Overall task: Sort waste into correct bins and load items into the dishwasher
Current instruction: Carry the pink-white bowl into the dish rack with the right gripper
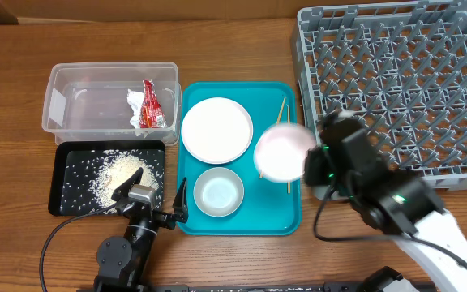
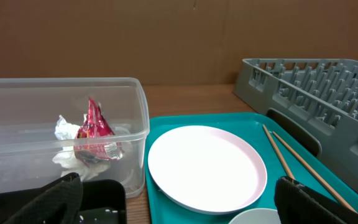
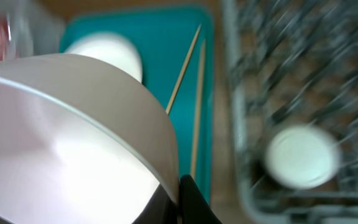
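My right gripper [image 1: 308,165] is shut on the rim of a pale pink-white bowl [image 1: 282,152] and holds it tilted over the teal tray's right edge; the right wrist view shows the fingers [image 3: 178,190] pinching the bowl's rim [image 3: 73,137]. A white plate [image 1: 216,130], a second bowl [image 1: 218,192] and two chopsticks [image 1: 282,113] lie on the tray. A white cup [image 3: 300,155] sits in the grey dish rack [image 1: 412,73]. The red-and-white wrapper [image 1: 147,105] lies in the clear tub [image 1: 63,97]. Rice [image 1: 120,172] lies in the black tray [image 1: 63,191]. My left gripper [image 1: 156,191] is open and empty between the black tray and the teal tray.
The teal serving tray [image 1: 274,212] sits mid-table between the bins and the rack. The left wrist view shows the plate [image 2: 207,165], the wrapper [image 2: 95,127] in the tub, the chopsticks [image 2: 288,165] and the rack's edge [image 2: 316,87]. Bare wood lies at the table's front.
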`<action>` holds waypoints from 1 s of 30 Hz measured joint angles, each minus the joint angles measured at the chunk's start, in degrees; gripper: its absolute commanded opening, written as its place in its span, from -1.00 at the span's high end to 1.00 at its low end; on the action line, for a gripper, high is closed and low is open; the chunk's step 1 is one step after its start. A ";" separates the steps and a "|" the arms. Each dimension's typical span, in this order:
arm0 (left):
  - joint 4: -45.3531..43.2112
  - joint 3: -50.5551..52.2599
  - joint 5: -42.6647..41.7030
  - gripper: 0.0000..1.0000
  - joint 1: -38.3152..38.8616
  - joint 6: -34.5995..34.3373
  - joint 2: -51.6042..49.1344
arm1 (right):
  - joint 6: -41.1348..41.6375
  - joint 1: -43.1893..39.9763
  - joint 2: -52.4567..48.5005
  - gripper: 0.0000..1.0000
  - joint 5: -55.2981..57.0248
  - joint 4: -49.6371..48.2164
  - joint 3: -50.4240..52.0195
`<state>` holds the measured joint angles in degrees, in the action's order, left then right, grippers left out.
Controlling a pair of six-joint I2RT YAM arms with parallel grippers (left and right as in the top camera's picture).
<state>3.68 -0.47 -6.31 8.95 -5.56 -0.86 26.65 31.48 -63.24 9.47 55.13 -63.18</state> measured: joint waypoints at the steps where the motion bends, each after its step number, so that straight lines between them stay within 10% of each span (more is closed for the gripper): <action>1: 0.00 0.02 0.00 -1.00 0.00 0.00 0.00 | -0.13 -0.04 0.72 0.92 4.72 -0.59 -1.42; 12: 0.00 0.02 0.00 -1.00 0.00 -0.02 0.00 | -1.31 -11.28 -4.72 0.92 52.24 -11.56 -4.55; 30: 0.00 0.02 0.00 -1.00 0.00 0.00 0.00 | -5.73 -25.38 -32.46 0.92 55.25 -22.21 -4.55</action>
<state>3.68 -0.45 -6.31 8.95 -5.56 -0.86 20.93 6.11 -95.70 64.73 32.93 -67.72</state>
